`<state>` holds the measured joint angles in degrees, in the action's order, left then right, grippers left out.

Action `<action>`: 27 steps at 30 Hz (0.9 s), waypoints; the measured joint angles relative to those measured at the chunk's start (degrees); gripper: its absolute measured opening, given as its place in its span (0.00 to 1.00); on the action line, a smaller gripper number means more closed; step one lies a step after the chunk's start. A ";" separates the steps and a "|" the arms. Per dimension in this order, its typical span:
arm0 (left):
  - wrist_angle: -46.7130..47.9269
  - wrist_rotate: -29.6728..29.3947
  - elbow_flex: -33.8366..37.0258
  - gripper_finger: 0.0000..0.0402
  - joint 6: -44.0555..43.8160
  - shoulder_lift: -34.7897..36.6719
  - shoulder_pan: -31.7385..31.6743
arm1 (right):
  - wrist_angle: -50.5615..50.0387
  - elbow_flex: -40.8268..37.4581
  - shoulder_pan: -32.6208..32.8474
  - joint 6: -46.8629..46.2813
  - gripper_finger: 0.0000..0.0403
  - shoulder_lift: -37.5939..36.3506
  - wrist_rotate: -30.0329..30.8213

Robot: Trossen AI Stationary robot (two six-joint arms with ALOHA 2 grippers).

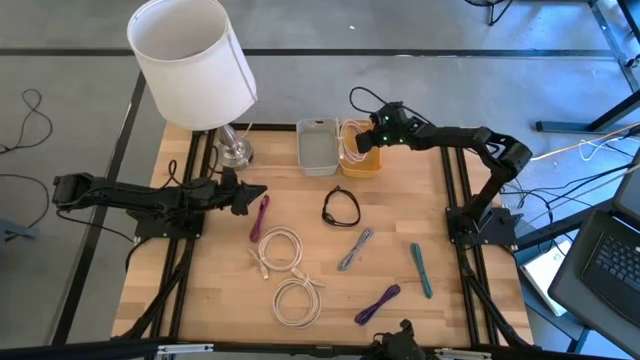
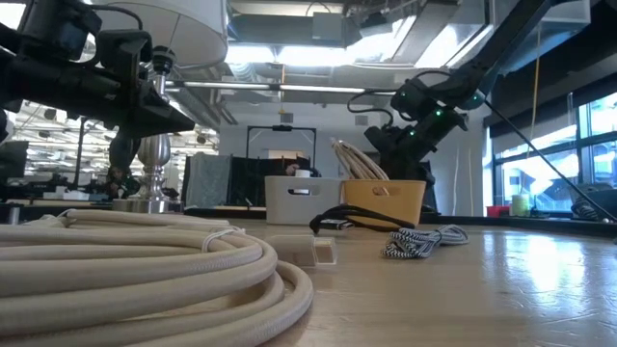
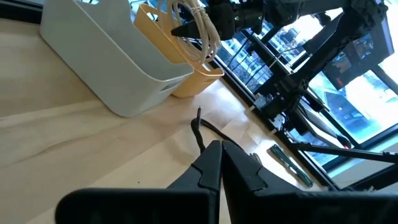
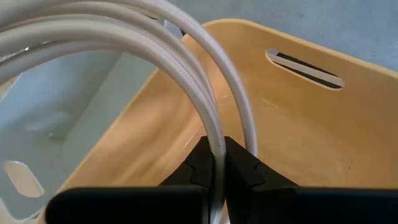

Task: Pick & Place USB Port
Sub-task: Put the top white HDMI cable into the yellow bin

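White cable (image 4: 211, 93) loops cut off by right wrist view's edge; yellow bin (image 4: 292, 124) floor partly hidden.

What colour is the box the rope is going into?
Yellow. The bin shows best in the right wrist view.

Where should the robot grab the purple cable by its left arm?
Pinch the purple cable around its middle, coming straight down from above. It lies flat and nearly straight on the table, so the pincer fingers can close across its thin width. The left pincer is nearest.
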<state>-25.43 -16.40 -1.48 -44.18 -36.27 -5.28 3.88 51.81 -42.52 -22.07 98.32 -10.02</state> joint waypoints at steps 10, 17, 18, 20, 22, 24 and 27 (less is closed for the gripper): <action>0.02 0.00 0.00 0.01 0.00 0.00 0.00 | 2.32 0.07 0.00 -3.42 0.04 2.52 1.14; 0.02 2.42 0.00 0.01 0.01 0.01 0.00 | 3.98 0.04 0.15 -4.75 0.04 5.60 1.00; 0.08 2.44 -0.03 0.01 0.00 0.00 0.00 | 4.24 0.04 0.15 -4.76 0.04 5.75 1.00; 0.25 2.40 -0.04 0.01 0.00 0.00 0.00 | 4.61 0.04 0.15 -5.01 0.04 6.17 0.71; 0.41 2.40 -0.04 0.01 0.00 0.00 -0.02 | 4.52 0.04 0.15 -5.62 0.04 6.63 0.52; 0.42 2.40 -0.04 0.01 0.00 0.00 -0.01 | 4.51 0.04 0.15 -5.97 0.04 7.23 0.34; 0.42 2.40 -0.04 0.01 0.00 0.01 0.00 | 4.67 0.04 0.15 -5.97 0.04 7.78 -0.10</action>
<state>-25.02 -14.00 -1.52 -44.18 -36.27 -5.28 8.55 51.86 -42.37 -28.05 106.10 -10.11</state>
